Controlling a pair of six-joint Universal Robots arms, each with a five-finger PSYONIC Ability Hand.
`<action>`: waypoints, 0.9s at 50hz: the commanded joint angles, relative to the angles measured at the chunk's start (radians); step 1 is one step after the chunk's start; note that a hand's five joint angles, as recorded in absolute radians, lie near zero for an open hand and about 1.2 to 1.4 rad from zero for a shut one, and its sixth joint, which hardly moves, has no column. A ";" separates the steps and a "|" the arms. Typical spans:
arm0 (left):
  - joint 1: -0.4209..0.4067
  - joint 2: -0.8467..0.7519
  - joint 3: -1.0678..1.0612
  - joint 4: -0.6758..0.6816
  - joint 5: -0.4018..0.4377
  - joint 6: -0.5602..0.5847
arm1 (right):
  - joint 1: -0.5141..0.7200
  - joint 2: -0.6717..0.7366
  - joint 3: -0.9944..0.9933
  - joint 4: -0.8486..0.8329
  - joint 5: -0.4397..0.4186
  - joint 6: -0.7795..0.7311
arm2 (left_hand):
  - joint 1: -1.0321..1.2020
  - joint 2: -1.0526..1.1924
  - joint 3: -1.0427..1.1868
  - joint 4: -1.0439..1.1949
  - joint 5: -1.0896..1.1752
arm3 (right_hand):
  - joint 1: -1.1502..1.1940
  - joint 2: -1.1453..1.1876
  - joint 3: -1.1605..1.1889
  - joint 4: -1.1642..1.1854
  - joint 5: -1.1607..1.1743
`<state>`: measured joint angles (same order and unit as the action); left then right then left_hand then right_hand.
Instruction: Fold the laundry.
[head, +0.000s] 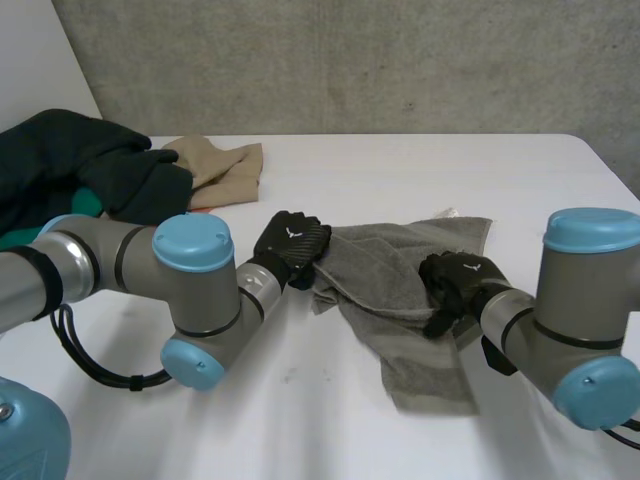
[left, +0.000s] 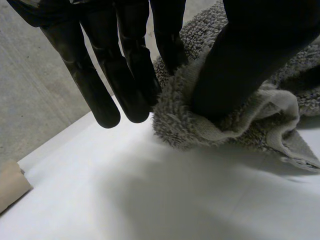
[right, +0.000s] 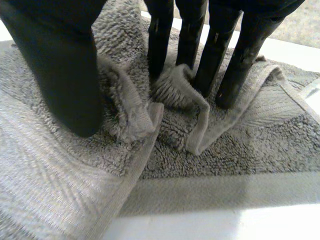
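A grey towel (head: 400, 290) lies crumpled in the middle of the white table (head: 330, 420). My left hand (head: 290, 245) is at the towel's left edge. In the left wrist view its thumb (left: 240, 60) and one finger pinch a bunched ridge of the towel (left: 200, 125), while the other fingers (left: 100, 85) reach straight past the edge. My right hand (head: 455, 280) rests on the towel's right part. In the right wrist view its thumb (right: 65, 65) and straight fingers (right: 235, 60) press down into the towel (right: 225, 145), with small puckers of cloth raised between them.
A dark green garment (head: 80, 165) is heaped at the table's far left, with a teal piece (head: 90, 205) under it. A tan cloth (head: 220, 170) lies beside the heap, and its end (left: 12, 182) lies beyond my left fingertips. A grey wall stands behind the table.
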<state>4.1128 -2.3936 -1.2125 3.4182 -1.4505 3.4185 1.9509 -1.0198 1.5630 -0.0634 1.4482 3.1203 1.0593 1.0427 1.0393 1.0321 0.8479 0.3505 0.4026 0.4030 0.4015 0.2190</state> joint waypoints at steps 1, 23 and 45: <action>-0.012 0.037 0.001 -0.013 -0.051 0.028 | 0.008 0.015 -0.050 -0.026 0.078 0.000 | 0.337 0.354 0.357 0.364 0.374 | 1.046 0.994 0.993 0.995 1.003; -0.029 0.631 -0.148 -0.030 -0.099 0.071 | -0.043 -0.370 -0.279 0.076 0.087 -0.480 | 0.337 0.354 0.357 0.364 0.374 | 1.046 0.994 0.993 0.995 1.003; 0.024 0.409 -0.269 -0.083 -0.108 0.091 | 0.010 -0.187 -0.228 0.232 0.051 -0.407 | 0.337 0.354 0.357 0.364 0.374 | -0.176 -0.228 -0.228 -0.227 -0.219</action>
<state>4.1361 -2.0033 -1.4386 3.3351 -1.5593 3.4983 2.0782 -1.2252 1.4047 0.1491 1.5185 2.6961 1.1155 1.1951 1.1901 1.1979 0.9812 0.1954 0.2198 0.2142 0.2310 0.0627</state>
